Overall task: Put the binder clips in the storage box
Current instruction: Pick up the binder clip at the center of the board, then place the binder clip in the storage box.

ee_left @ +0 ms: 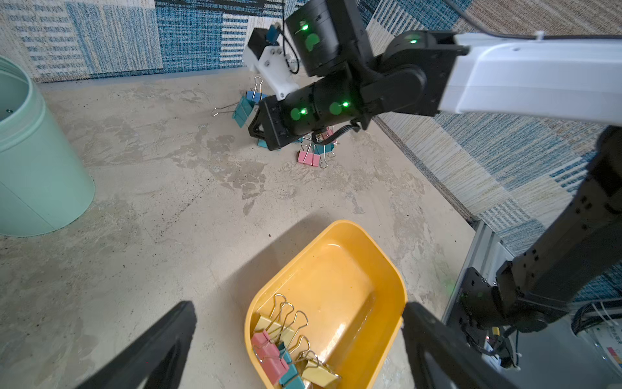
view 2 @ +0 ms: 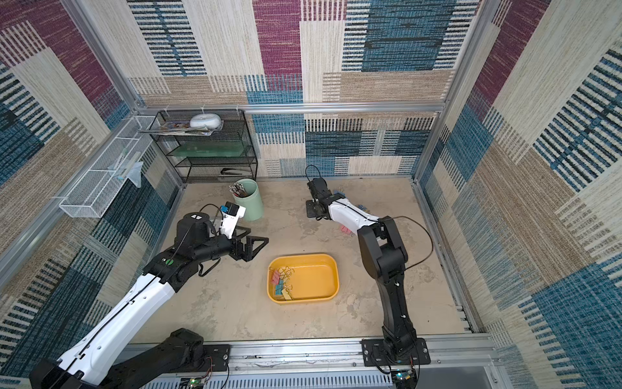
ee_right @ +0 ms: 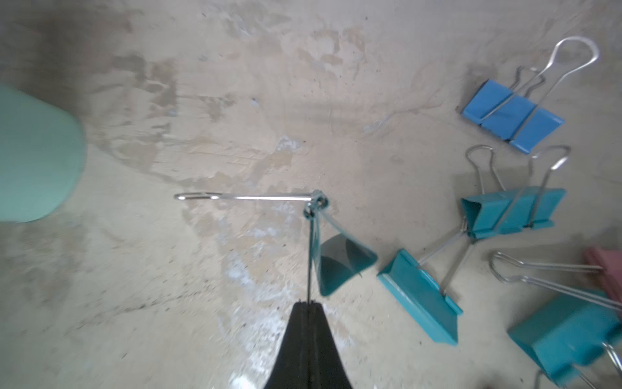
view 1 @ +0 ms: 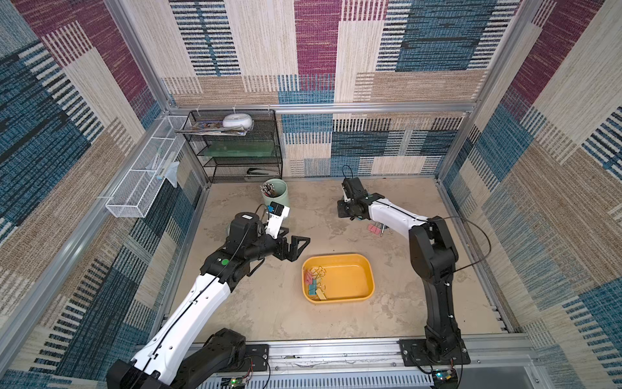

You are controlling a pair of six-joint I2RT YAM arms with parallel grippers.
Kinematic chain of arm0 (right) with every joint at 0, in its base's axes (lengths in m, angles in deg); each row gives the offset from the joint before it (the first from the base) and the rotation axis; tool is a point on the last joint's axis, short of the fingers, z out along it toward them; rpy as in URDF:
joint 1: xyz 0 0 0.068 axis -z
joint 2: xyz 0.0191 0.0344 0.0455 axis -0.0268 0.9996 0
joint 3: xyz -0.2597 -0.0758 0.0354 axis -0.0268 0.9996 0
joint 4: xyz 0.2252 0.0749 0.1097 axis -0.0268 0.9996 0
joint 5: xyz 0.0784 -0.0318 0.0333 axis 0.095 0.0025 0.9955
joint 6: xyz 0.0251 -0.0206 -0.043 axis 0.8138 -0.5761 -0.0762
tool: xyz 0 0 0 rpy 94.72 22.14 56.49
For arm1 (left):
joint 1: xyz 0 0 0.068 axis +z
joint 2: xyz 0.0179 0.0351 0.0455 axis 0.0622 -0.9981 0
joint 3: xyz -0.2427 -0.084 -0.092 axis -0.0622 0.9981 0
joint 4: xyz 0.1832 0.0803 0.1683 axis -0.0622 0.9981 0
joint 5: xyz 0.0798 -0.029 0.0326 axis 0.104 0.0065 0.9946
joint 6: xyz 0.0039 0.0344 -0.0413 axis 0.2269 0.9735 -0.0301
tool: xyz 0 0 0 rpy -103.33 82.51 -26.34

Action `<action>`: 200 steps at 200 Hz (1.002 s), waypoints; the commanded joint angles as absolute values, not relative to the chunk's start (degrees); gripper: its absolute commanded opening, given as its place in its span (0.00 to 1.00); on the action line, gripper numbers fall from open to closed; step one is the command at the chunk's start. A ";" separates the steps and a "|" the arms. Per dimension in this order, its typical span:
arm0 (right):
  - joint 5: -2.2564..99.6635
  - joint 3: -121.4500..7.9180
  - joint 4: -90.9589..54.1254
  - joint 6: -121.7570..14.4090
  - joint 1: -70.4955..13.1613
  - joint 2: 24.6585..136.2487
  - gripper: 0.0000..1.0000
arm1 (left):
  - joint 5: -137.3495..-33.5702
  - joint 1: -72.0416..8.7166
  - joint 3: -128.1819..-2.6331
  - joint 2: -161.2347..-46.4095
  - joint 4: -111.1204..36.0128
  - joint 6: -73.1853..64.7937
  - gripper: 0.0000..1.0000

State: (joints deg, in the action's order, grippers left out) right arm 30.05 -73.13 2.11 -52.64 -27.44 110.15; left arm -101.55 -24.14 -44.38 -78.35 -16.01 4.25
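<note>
My right gripper [ee_right: 308, 303] is shut on one wire handle of a teal binder clip [ee_right: 340, 266], which dangles from it close over the table; the same clip [ee_left: 242, 112] shows in the left wrist view. Several loose binder clips [ee_right: 511, 212] in teal, blue [ee_right: 511, 116] and pink [view 1: 374, 229] lie around it. The yellow storage box [view 1: 350, 279] [view 2: 313, 279] [ee_left: 340, 279] holds several clips [view 1: 314, 283] [ee_left: 286, 350] at its left end. My left gripper [view 1: 292, 247] [ee_left: 299, 304] hovers open and empty just left of the box.
A mint-green pen cup [view 1: 277, 197] [ee_left: 30, 161] stands at the back, behind my left wrist. A black mesh shelf [view 1: 235, 148] fills the back left corner. A white wire basket [view 1: 144, 182] hangs on the left wall. The right arm reaches over the loose clips.
</note>
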 commanded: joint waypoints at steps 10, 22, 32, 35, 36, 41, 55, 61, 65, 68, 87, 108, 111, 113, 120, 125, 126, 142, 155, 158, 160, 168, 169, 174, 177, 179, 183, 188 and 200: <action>37.48 -61.90 -2.70 -53.71 -28.91 96.17 0.00 | -102.06 -24.04 -44.53 -78.34 -16.93 4.32 1.00; 41.69 -56.22 -4.42 -53.94 -29.44 89.67 0.00 | -102.15 -24.04 -44.51 -78.28 -16.93 4.27 1.00; 44.87 -51.87 -5.86 -53.37 -30.14 84.68 0.00 | -102.17 -24.04 -44.60 -78.31 -16.91 4.24 1.00; 45.75 -50.28 -6.40 -53.11 -30.41 83.19 0.00 | -102.15 -24.04 -44.60 -78.27 -16.91 4.24 1.00; 45.97 -49.82 -6.57 -53.03 -30.52 82.70 0.00 | -102.15 -24.04 -44.64 -78.29 -16.88 4.24 1.00; 46.80 -47.62 -7.07 -52.50 -31.00 80.58 0.00 | -102.19 -24.04 -44.60 -78.31 -16.93 4.23 1.00; 49.10 -42.16 -8.52 -51.12 -32.93 74.75 0.00 | -102.26 -24.04 -44.60 -78.21 -16.92 4.15 1.00; 49.96 -40.03 -8.89 -50.54 -33.90 72.62 0.00 | -102.28 -24.02 -44.61 -78.20 -16.97 4.06 1.00; 50.36 -38.80 -9.12 -50.00 -34.51 71.43 0.00 | -102.33 -24.04 -44.60 -78.20 -16.94 4.06 1.00; 50.81 -37.74 -9.27 -49.70 -35.08 70.46 0.00 | -102.32 -24.04 -44.60 -78.19 -16.98 4.07 1.00; 52.81 -32.49 -9.77 -46.96 -37.89 66.43 0.00 | -102.39 -24.04 -44.59 -78.25 -16.93 3.97 1.00; 54.90 -28.00 -11.13 -44.35 -40.92 64.81 0.00 | -102.50 -24.04 -44.70 -78.34 -16.92 3.89 1.00; 55.16 -27.52 -11.39 -44.11 -41.34 64.80 0.00 | -102.45 -24.04 -44.69 -78.38 -16.92 3.88 1.00; 55.34 -27.29 -11.53 -44.06 -41.66 64.91 0.00 | -102.42 -24.04 -44.69 -78.40 -16.93 3.88 1.00; 55.80 -26.29 -11.99 -43.78 -42.40 65.41 0.00 | -102.30 -24.04 -44.67 -78.37 -16.93 3.93 1.00; 56.01 -25.89 -12.37 -43.71 -42.89 65.98 0.00 | -102.29 -24.04 -44.61 -78.34 -16.94 3.93 1.00; 56.03 -25.89 -12.46 -43.59 -42.96 66.09 0.00 | -102.26 -24.04 -44.60 -78.33 -16.94 3.99 1.00; 57.20 -25.57 -14.22 -42.76 -44.27 69.04 0.00 | -102.04 -24.04 -44.60 -78.36 -16.93 4.05 1.00; 58.90 -26.28 -15.90 -42.83 -45.39 72.32 0.00 | -101.99 -24.04 -44.51 -78.43 -16.93 4.06 1.00; 59.28 -26.61 -16.23 -42.99 -45.74 72.91 0.00 | -101.98 -24.04 -44.47 -78.40 -16.93 4.06 1.00; 59.51 -26.86 -16.36 -43.12 -45.92 73.62 0.00 | -101.97 -24.04 -44.50 -78.47 -16.93 4.06 1.00; 60.58 -28.05 -16.81 -43.68 -46.59 75.99 0.00 | -101.97 -24.02 -44.51 -78.51 -16.93 4.06 1.00; 60.69 -28.20 -16.79 -43.75 -46.66 76.32 0.00 | -101.97 -24.03 -44.51 -78.54 -16.93 4.10 1.00; 61.03 -28.99 -16.78 -44.15 -47.07 77.79 0.00 | -101.97 -24.04 -44.51 -78.54 -16.92 3.98 1.00; 61.11 -29.57 -16.64 -44.36 -47.27 78.66 0.00 | -101.97 -24.04 -44.51 -78.57 -16.93 3.97 1.00; 61.13 -29.93 -16.60 -44.45 -47.40 79.16 0.00 | -101.97 -24.04 -44.51 -78.60 -16.93 3.99 1.00; 61.13 -30.44 -16.59 -44.68 -47.62 80.10 0.00 | -102.04 -24.04 -44.51 -78.65 -16.93 3.95 1.00; 61.06 -30.91 -16.65 -44.85 -47.83 81.17 0.00 | -102.14 -24.04 -44.51 -78.71 -16.89 3.89 1.00; 60.58 -31.45 -17.06 -44.54 -48.03 83.23 0.00 | -102.18 -24.04 -44.51 -78.76 -16.93 3.89 1.00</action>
